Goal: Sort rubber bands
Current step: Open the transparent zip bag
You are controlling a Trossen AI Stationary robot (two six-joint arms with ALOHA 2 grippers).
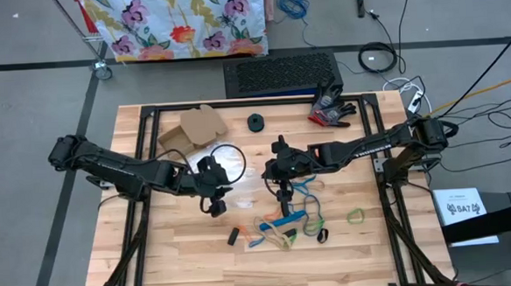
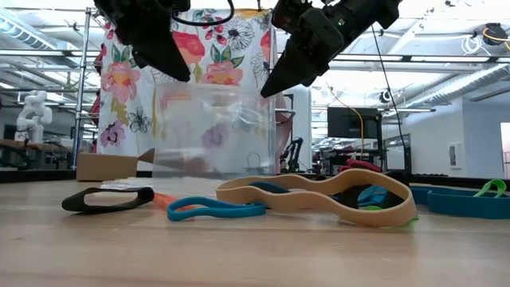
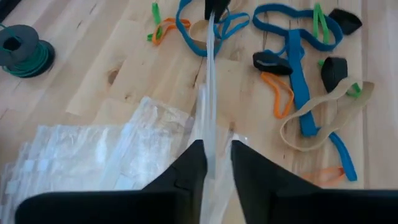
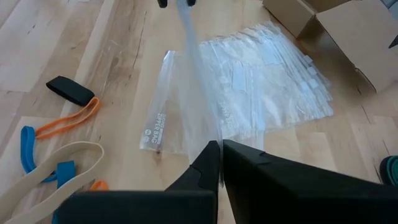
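At centre frame the right gripper holds up one clear plastic bag (image 2: 213,131). The right gripper (image 4: 219,152) is clenched on its edge; the left gripper (image 3: 216,158) stands slightly parted around the film (contact unclear). The rubber bands (image 1: 290,224) lie lower centre on the table (image 1: 156,253).

A grey floor (image 1: 26,102) surrounds the light wooden table (image 1: 174,252). Beyond its far edge hangs a flowered cloth (image 1: 179,20) on a metal rack, with a black mat (image 1: 282,71) just beside the table and loose cables (image 1: 381,40) trailing across the floor. In the low view, ceiling lights (image 2: 446,80) glow over shelving (image 2: 48,104) and distant workstations.
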